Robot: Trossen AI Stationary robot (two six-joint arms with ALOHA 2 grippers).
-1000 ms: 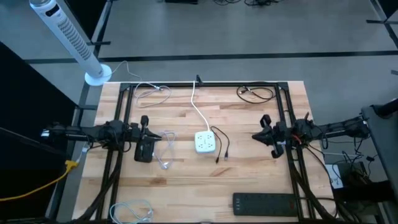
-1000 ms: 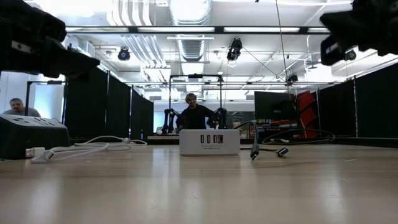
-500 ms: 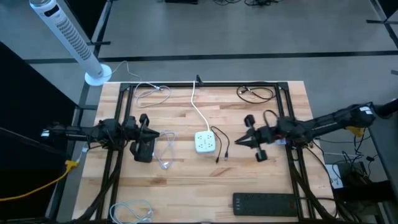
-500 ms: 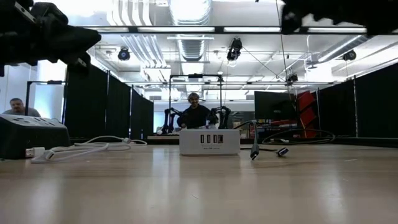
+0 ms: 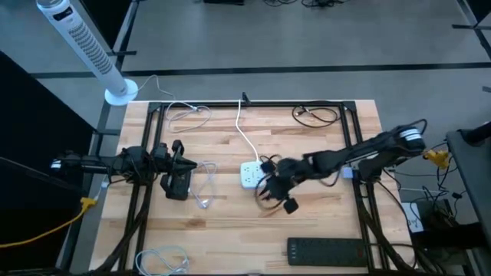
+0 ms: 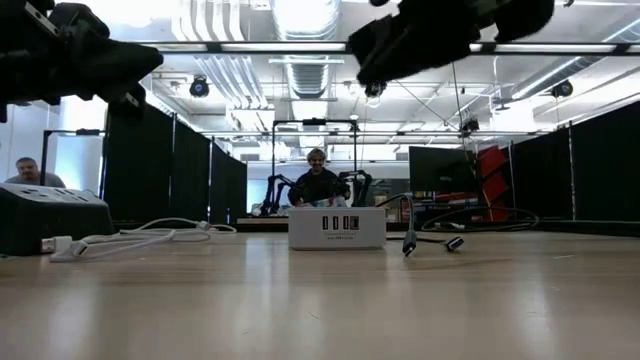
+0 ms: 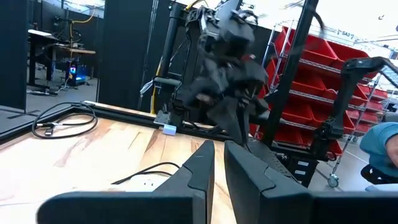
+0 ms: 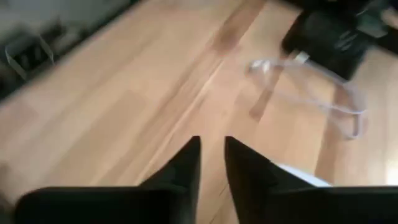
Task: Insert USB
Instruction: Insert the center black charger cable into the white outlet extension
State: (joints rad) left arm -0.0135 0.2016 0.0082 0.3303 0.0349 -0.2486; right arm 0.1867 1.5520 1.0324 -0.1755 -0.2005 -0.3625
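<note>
Nearest my low camera, I had only bare wooden worktop (image 6: 320, 300), with the black power strip (image 5: 328, 250) lying at that near edge in the high view and a coil of pale cable (image 5: 165, 261) at the left near corner. Farther in, at mid-worktop, I saw the white charging hub (image 5: 252, 175) sitting upright with its row of ports facing the low camera, its white lead running back toward the far edge. Just beside the hub on its right lay the black USB cable (image 5: 270, 186), looped on the wood, its plug end resting on the surface in the low view (image 6: 409, 245). Over that cable I had the right gripper (image 5: 278, 186), reached in from the right side and raised above the worktop; its wrist camera showed the jaws nearly together with a thin gap and nothing between them. Off to the left, the left gripper (image 5: 177, 162) waited above a black block (image 5: 177, 186), a clear cable (image 5: 201, 184) lying next to it; its jaws also showed only a thin, empty gap. Just inside the far edge, two more cable coils lay by the frame, and a seated person (image 6: 316, 185) was visible in the room behind.
</note>
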